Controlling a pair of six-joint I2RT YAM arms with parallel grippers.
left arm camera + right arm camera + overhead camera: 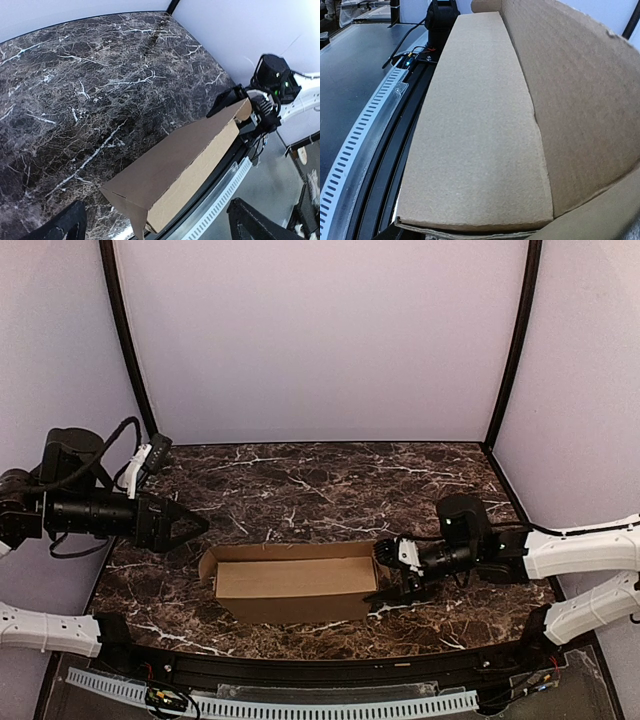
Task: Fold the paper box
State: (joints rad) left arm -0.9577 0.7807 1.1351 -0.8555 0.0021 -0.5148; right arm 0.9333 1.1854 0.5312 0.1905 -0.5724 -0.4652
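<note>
The left hand [192, 530] hangs released, clear of the paper box [290, 585]. The right hand [384, 575] meets its right end, largely hidden; grip impossible to tell.

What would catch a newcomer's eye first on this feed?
The brown cardboard box stands out first, partly folded with its top open, near the front edge of the dark marble table. Next come the arms. The right hand is right at the box's right end, while the left hand hangs wide open just off the left end, not touching it.
</note>
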